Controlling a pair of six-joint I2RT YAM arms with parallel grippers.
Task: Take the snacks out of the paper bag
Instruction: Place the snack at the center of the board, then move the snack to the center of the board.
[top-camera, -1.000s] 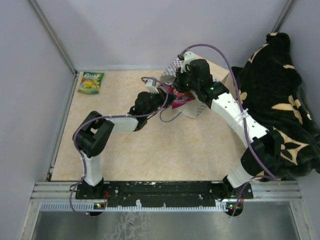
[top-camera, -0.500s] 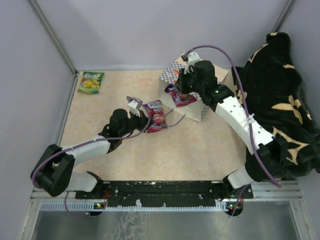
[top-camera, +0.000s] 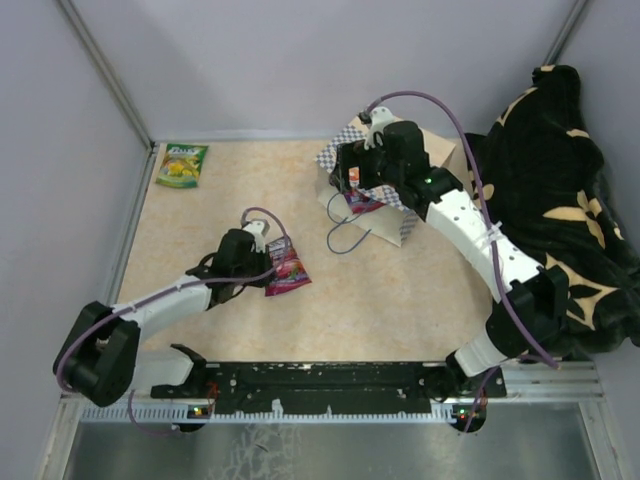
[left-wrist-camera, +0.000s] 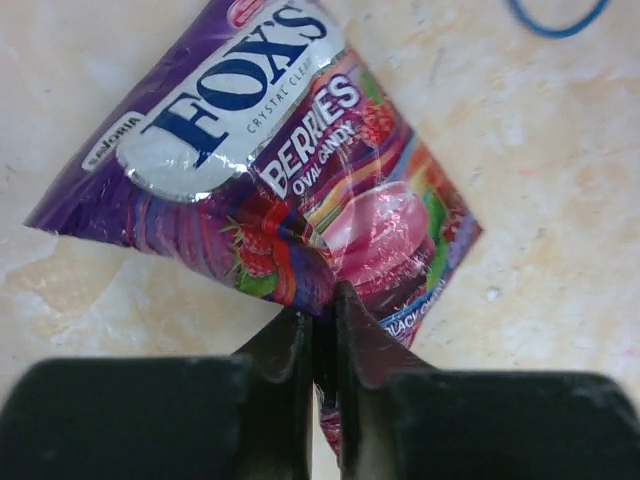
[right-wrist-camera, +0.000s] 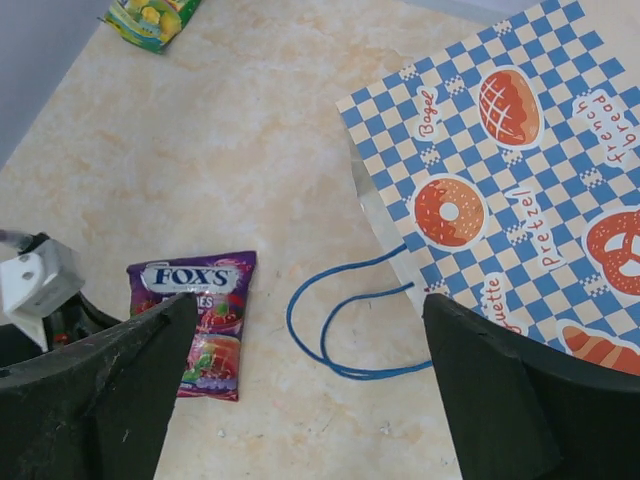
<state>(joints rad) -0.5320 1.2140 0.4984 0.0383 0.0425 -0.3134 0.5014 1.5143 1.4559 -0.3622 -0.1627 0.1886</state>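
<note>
A purple snack packet (top-camera: 288, 272) (left-wrist-camera: 270, 170) (right-wrist-camera: 195, 320) lies flat on the table's middle left. My left gripper (top-camera: 270, 274) (left-wrist-camera: 322, 310) is shut on its left edge, the jaws almost together. A green snack packet (top-camera: 181, 164) (right-wrist-camera: 150, 18) lies in the far left corner. The paper bag (top-camera: 398, 226) (right-wrist-camera: 520, 170), checkered blue and white, lies on its side at the back. Its blue cord handles (top-camera: 345, 236) (right-wrist-camera: 340, 325) trail onto the table. My right gripper (top-camera: 355, 178) (right-wrist-camera: 310, 300) hangs wide open over the bag's mouth, where a red packet (top-camera: 364, 203) shows.
A black-and-tan blanket (top-camera: 555, 200) is heaped along the right side, close behind the bag and the right arm. Grey walls close the table at the left and back. The metal mounting rail (top-camera: 330, 380) runs along the near edge.
My left arm drew back toward the near left with the purple packet, which now lies on the table. The right gripper went from shut to wide open above the bag.
</note>
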